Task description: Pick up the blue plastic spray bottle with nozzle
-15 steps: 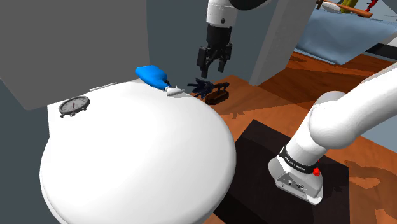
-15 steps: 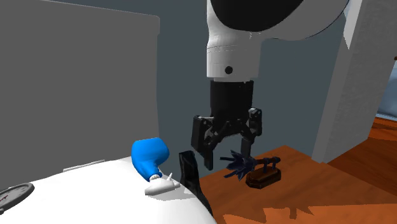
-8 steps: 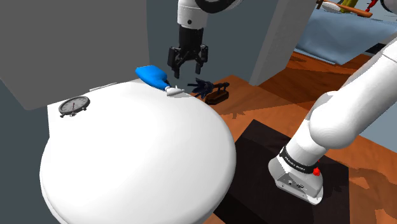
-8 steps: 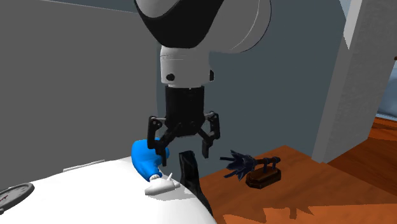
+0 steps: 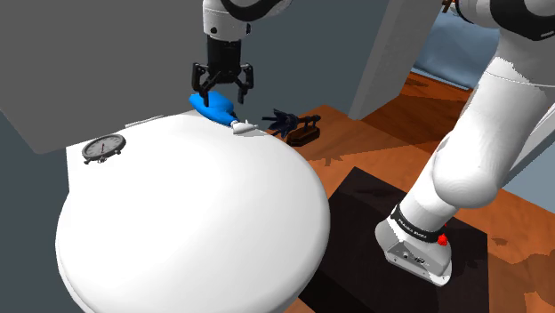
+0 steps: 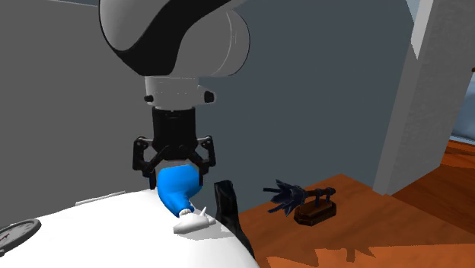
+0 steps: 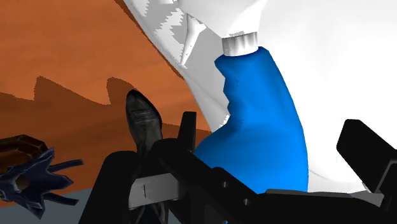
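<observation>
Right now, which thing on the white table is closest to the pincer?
The blue spray bottle, lying on its side right under the open pincer. The round clock sits far off across the table.

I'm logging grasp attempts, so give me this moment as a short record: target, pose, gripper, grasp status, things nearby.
target: blue spray bottle
pose: lying on its side near the far edge of the white round table, white nozzle toward the shoulder view's right
gripper: gripper open, pointing down over the bottle's body
grasp status: fingers either side of the body, not closed; bottle rests on the table
nearby: round clock on the table; black boot by the table's edge; dark blue spiky object on a brown base
</observation>
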### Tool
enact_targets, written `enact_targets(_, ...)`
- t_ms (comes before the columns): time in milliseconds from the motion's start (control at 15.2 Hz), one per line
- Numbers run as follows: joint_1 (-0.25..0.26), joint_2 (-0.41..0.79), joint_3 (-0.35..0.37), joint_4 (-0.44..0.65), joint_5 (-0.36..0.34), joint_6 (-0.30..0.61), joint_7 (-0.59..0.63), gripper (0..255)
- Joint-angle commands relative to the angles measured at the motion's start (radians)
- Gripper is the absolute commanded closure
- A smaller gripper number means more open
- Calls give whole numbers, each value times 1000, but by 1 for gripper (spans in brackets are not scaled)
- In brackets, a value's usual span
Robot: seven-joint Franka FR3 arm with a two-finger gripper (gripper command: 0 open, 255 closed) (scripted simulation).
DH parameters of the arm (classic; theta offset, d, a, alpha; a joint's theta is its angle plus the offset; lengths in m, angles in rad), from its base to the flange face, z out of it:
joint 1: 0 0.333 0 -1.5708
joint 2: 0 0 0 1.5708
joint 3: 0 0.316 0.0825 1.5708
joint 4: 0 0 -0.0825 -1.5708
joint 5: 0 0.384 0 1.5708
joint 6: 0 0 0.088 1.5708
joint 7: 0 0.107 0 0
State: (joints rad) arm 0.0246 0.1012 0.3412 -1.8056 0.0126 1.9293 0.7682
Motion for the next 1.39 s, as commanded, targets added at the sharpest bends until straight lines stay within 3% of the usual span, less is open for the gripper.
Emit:
enact_targets(0,9,52,2,43,-18,12,35,0)
enact_targets(594,10,72,0,-23,-25,96,37,0)
enact_targets(660,11,71,0,-23,-25,96,37,255)
enact_targets(1320,10,68,0,-14,-23,83,36,255)
